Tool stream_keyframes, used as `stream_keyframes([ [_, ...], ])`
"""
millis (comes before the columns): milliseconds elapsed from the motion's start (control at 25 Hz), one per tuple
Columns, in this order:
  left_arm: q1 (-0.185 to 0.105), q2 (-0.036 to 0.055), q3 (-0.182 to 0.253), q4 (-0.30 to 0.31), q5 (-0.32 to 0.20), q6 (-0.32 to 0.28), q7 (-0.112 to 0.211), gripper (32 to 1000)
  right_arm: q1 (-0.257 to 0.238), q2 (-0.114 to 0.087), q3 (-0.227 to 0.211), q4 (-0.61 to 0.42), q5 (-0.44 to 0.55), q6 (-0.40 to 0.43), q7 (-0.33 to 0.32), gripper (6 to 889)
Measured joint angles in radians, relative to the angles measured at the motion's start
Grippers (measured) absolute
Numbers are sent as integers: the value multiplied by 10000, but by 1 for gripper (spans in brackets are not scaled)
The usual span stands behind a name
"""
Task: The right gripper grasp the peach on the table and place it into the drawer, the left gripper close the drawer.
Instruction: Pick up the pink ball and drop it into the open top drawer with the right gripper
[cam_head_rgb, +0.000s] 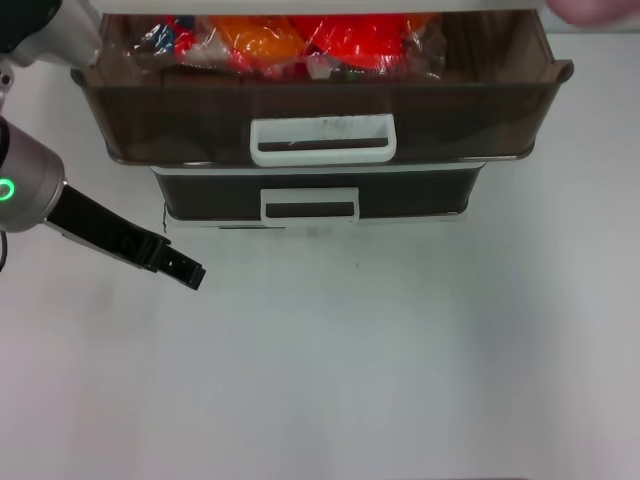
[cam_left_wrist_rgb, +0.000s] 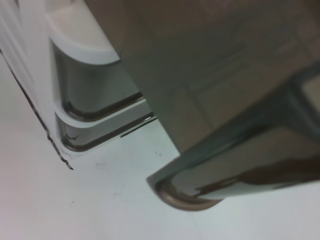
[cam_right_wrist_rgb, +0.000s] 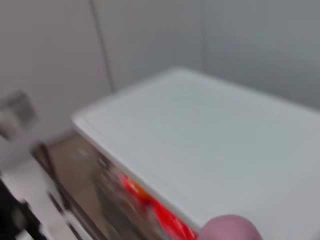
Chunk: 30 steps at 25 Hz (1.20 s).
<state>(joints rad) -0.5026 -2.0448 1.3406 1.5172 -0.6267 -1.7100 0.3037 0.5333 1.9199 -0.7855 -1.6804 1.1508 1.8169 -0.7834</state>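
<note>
Head view | smoky brown translucent plastic drawer (cam_head_rgb: 180, 110) pulled out, long axis crosswise, white loop handle (cam_head_rgb: 322, 139) facing robot | orange-red wrapped items (cam_head_rgb: 330, 45) inside | pale pink rounded peach (cam_head_rgb: 596, 9) at its far-right corner | slim black left gripper (cam_head_rgb: 190, 272) near its left front, jaw state unclear

It looked like a lab or test bench rather than a home; a plain white table (cam_head_rgb: 400, 350) filled the lower frame, bare grey-white wall panels (cam_right_wrist_rgb: 150, 40) stood behind, and a plastic drawer unit (cam_head_rgb: 310, 195) sat alone at the upper centre as a staged prop.
</note>
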Motion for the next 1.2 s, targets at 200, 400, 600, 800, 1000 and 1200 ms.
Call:
stream_keyframes([
  [200,-113,-12,2,0,-6,-5,-1,817,723,275,-391,372,525,-119,-411,84],
  [400,-163,-16,0,0,-7,-4,-34,817,1466,790,-804,1195,370,-184,-916,85],
  [600,-291,-16,1,-26,-8,-3,-49,817,1745,851,-1308,1892,94,-652,-1104,86],
  [800,-290,-16,1,-58,-7,-4,-54,816,1919,938,-1650,2231,-476,-1046,-1271,88],
  [1000,-286,-19,1,-77,-7,-4,-47,816,1943,1001,-1655,2249,-498,-1050,-1277,89],
  [1200,-273,-28,1,-78,-11,9,-32,816,1948,1003,-1656,2258,-491,-1052,-1291,90],
])
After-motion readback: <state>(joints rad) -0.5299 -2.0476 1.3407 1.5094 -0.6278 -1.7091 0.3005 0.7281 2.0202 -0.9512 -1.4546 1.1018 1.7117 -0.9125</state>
